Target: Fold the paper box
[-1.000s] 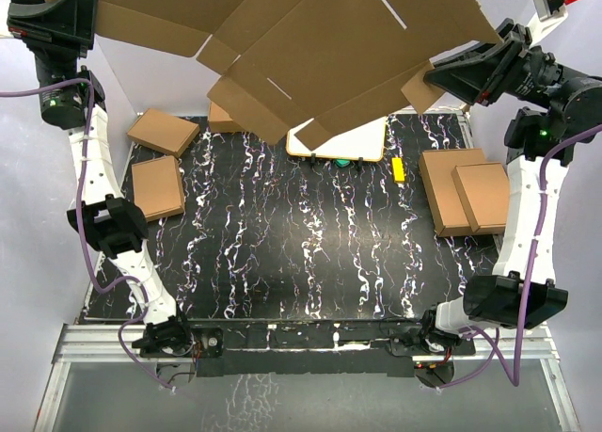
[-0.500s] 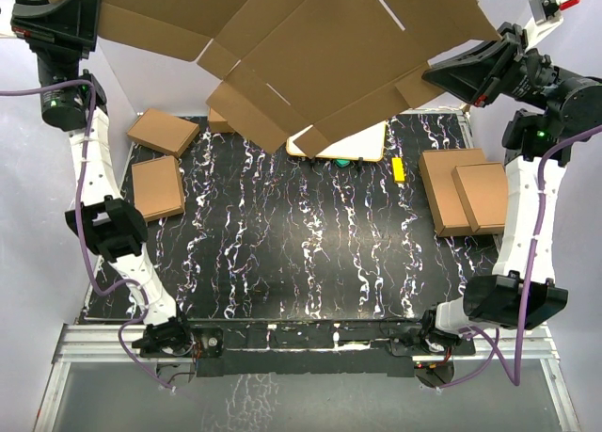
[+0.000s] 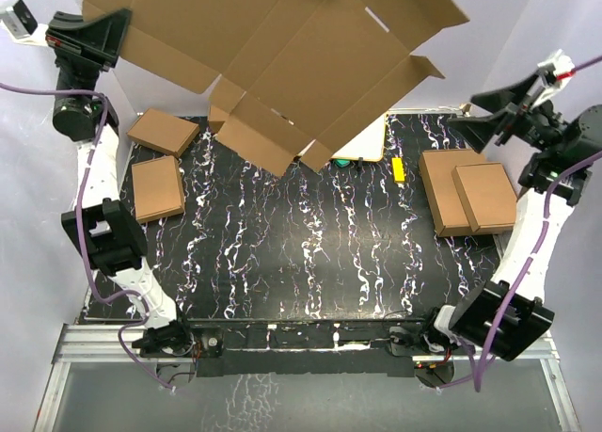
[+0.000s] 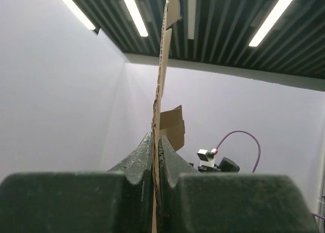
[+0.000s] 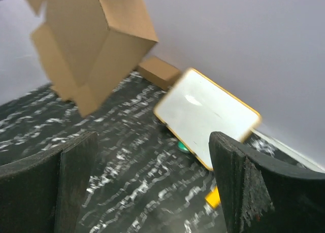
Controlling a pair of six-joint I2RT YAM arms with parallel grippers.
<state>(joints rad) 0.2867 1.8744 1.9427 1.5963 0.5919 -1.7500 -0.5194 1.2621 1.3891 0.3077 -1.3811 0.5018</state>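
Left wrist view: the left hand is pressed together on the edge of the paper box, which rises edge-on from between the fingers. In the top external view this hand holds the sheet by its left edge, high above the far left corner of the bench. The sheet hangs unfolded and tilted over the far side of the bench, flaps spread, held off the surface.

The right hand is spread wide and empty, apart from the sheet's right flaps.

A white-faced board sits at the far edge, partly behind the sheet, with a yellow item just beside it. Two small folded boxes lie at the left; two stacked boxes lie at the right.
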